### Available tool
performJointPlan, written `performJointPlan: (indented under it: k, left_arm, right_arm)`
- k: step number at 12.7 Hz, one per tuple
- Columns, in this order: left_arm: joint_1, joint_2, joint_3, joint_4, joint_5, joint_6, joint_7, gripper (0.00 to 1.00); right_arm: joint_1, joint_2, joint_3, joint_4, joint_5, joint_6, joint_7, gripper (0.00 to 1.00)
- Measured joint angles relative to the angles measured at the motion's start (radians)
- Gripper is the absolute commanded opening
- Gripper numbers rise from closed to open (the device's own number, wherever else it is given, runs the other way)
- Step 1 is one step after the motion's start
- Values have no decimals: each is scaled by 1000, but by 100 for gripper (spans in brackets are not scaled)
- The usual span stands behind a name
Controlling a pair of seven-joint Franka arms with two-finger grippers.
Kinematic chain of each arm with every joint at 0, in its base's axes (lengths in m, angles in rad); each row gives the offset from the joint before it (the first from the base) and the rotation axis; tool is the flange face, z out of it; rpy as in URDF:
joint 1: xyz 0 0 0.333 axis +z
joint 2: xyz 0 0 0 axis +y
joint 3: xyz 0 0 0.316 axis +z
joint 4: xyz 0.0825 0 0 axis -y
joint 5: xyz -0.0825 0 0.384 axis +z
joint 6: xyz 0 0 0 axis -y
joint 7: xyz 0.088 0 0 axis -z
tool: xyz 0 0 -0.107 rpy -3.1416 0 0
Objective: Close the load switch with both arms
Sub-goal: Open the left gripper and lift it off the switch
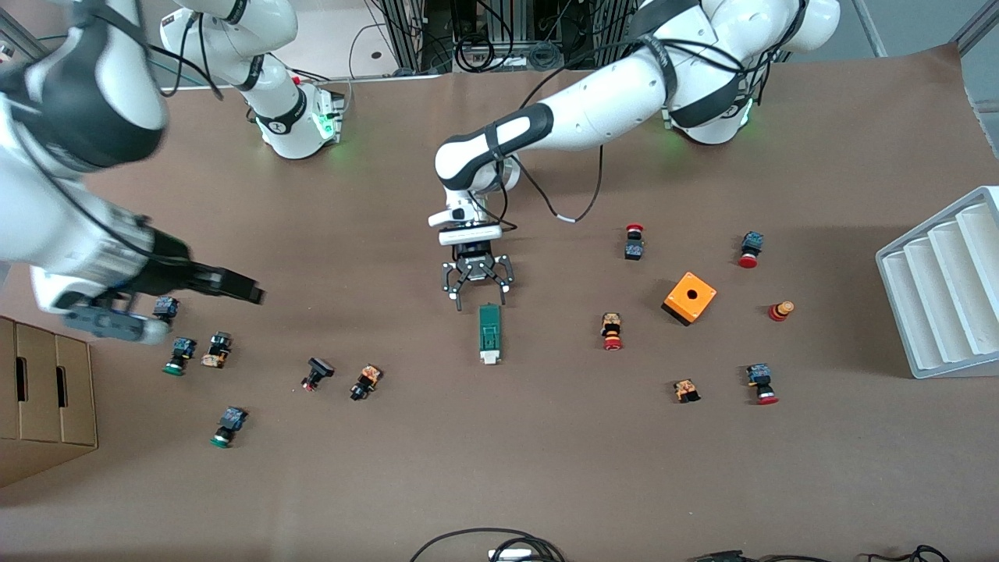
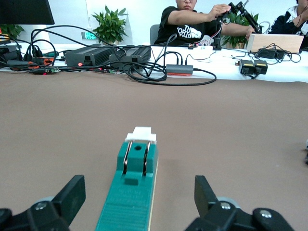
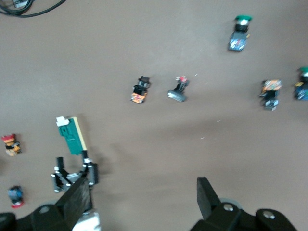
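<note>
The left gripper (image 1: 478, 290) hangs with fingers spread just above the table at the green end of the switch (image 1: 489, 334), not touching it; the right gripper (image 1: 234, 287), fingers also spread, moves over scattered buttons (image 1: 181, 353).

The right gripper (image 3: 139, 204) moves open high over the table (image 3: 159, 144) — well apart, the load switch (image 3: 72, 135) lies flat, the left gripper (image 3: 72, 174) open just beside its green end.
</note>
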Motion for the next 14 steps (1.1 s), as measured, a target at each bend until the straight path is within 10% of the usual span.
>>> performJointPlan:
  k: [5, 14]
  left_arm:
    - [0, -135, -3, 2, -203, 64, 178, 100]
    - [56, -392, -14, 23, -599, 140, 622, 100]
  right_arm:
    - [-236, -116, 105, -91, -89, -10, -313, 100]
    - [-312, -200, 129, -178, -141, 22, -458, 100]
